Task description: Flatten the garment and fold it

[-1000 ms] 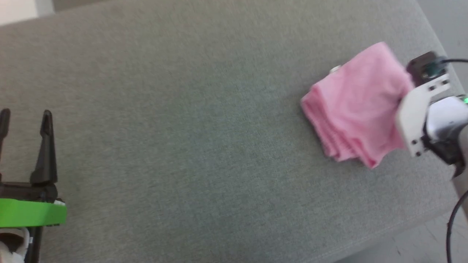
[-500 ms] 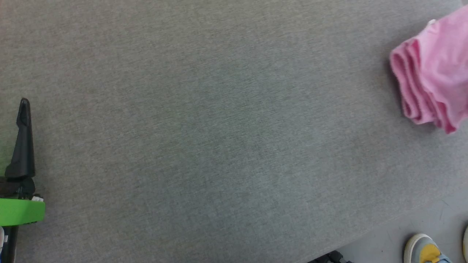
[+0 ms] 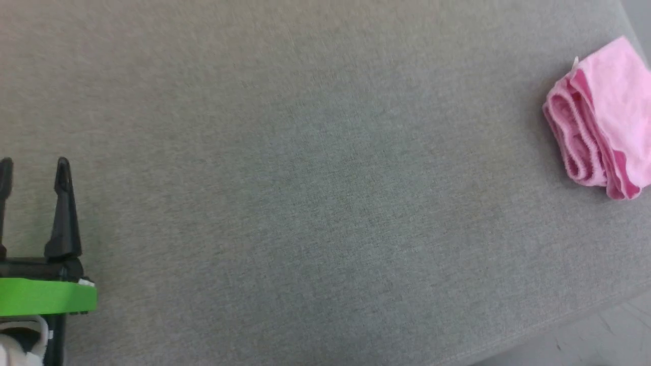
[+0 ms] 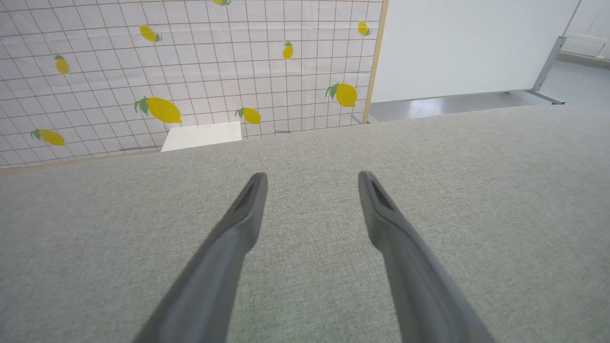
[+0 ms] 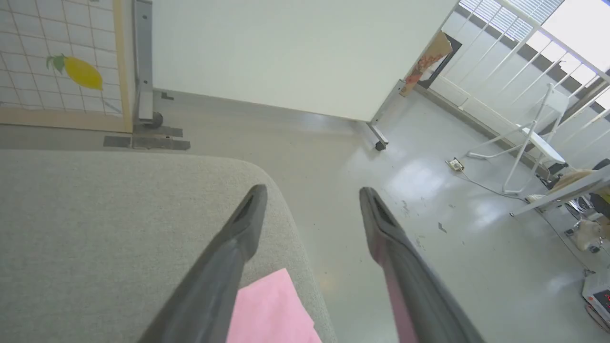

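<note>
The pink garment [image 3: 602, 119] lies folded in a small stack near the right edge of the grey cushioned surface [image 3: 315, 193], its gathered edges facing left. A corner of the garment [image 5: 271, 312] shows below my right gripper [image 5: 312, 193], which hangs open above it with nothing between its fingers. My left gripper [image 3: 33, 165] hovers open above the far left of the surface, well away from the garment; in the left wrist view its fingers [image 4: 312, 178] are spread over bare fabric.
The surface's rounded corner [image 5: 281, 190] drops to a shiny grey floor [image 5: 429, 200]. A lemon-print panel [image 4: 181, 71] and a white board [image 5: 295, 52] on wheels stand beyond. A folding chair [image 5: 533, 138] is at the far right.
My right gripper has let go of the garment, opened and lifted out of the head view. The folded garment sits further right in the picture.
</note>
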### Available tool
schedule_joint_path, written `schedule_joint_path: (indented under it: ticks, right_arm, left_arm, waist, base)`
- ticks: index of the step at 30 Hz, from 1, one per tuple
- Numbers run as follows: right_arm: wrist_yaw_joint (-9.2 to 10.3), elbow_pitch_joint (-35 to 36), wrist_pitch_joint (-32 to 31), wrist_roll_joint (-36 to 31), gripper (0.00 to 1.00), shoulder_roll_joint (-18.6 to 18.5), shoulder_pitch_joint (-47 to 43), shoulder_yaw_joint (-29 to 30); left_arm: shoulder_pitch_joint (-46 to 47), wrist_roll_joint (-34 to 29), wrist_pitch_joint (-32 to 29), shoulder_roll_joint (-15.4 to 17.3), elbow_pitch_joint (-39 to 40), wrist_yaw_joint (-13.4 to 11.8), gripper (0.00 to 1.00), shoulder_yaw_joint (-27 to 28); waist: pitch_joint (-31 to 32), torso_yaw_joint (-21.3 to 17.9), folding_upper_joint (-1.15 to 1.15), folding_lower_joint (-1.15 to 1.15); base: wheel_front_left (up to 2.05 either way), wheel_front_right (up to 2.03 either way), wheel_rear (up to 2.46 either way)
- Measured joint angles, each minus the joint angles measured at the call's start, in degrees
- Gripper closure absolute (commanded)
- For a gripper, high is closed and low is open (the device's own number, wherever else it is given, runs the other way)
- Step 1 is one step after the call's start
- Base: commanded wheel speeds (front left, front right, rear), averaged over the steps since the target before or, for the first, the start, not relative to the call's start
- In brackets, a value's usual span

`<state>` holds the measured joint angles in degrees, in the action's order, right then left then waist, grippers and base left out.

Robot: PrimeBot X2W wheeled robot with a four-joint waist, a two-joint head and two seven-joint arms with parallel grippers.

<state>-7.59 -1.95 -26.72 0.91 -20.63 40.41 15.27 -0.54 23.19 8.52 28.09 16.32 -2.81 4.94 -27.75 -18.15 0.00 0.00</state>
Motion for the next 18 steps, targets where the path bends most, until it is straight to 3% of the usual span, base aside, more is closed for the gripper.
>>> schedule_joint_path:
  ticks: [3, 10, 15, 18]
  right_arm:
    - [0.0, 3.0, 4.4, 2.6, 0.0, 3.2, 0.1, -2.4]
    - [-0.01, 10.4, 15.0, 4.7, 0.0, 15.6, -5.7, -8.6]
    - [0.01, 10.1, 23.8, 5.4, 0.0, 17.5, -12.4, -9.8]
    - [0.01, 7.3, 29.8, 10.3, 0.0, 17.6, -15.8, -11.1]
  left_arm:
    - [0.1, 0.0, 0.9, -1.5, -1.7, -0.9, 0.0, -0.4]
    - [0.8, -0.5, 1.9, -4.7, -5.0, -4.1, 0.0, -1.5]
    - [2.8, -0.7, 2.9, -7.1, -7.0, -6.1, 0.0, -2.3]
    - [3.8, -0.8, 3.5, -8.4, -8.7, -6.7, 0.0, -3.2]
  waist:
    - [2.9, 0.9, 0.0, 0.0]
    - [9.3, 3.9, 0.0, 0.0]
    - [12.2, 7.8, 0.0, 0.0]
    - [13.8, 10.4, 0.0, 0.0]
  base:
    - [0.0, 0.0, 0.0]
    - [0.0, 0.0, 0.0]
    - [0.0, 0.0, 0.0]
    - [0.0, 0.0, 0.0]
